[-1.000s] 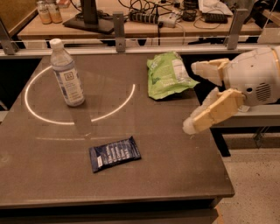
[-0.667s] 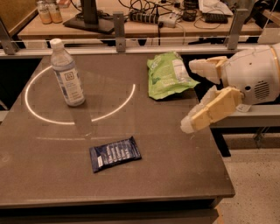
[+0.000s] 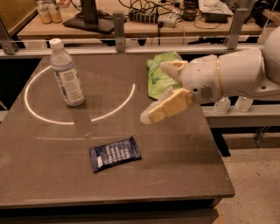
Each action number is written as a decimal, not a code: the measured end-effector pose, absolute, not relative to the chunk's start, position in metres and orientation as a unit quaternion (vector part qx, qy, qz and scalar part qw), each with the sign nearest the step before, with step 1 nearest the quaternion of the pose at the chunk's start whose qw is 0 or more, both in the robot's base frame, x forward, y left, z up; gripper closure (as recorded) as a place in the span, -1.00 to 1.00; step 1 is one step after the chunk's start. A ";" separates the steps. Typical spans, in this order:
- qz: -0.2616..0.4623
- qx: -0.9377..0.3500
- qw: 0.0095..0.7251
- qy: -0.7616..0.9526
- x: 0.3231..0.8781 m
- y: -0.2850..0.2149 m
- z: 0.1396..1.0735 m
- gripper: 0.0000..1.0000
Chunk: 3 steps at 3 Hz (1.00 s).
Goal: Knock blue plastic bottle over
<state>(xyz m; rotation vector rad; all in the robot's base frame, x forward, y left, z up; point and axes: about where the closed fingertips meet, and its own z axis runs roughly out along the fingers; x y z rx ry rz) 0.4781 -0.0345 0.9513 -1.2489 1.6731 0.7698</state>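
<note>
The blue plastic bottle [image 3: 66, 72] is a clear water bottle with a white cap and a pale label. It stands upright at the back left of the dark table [image 3: 183, 175], inside a bright ring of light. My gripper [image 3: 153, 92] hovers above the table's right half, well to the right of the bottle and apart from it. It is open, with cream-coloured fingers [image 3: 168, 107] spread wide and nothing between them.
A green snack bag [image 3: 158, 78] lies just behind the gripper. A dark blue packet [image 3: 114, 154] lies at the table's front centre. Orange-brown bottles [image 3: 48, 11] stand on the far desk, and small clear bottles [image 3: 223, 105] on a shelf at the right.
The gripper has moved left over the table, closer to the bottle. The bottle, bag and packet have not moved.
</note>
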 end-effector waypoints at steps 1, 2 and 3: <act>0.340 -0.502 0.474 0.639 0.525 0.029 0.942 -1.00; 0.368 -0.502 0.486 0.613 0.545 0.073 0.940 -1.00; 0.385 -0.493 0.494 0.604 0.559 0.115 0.937 -1.00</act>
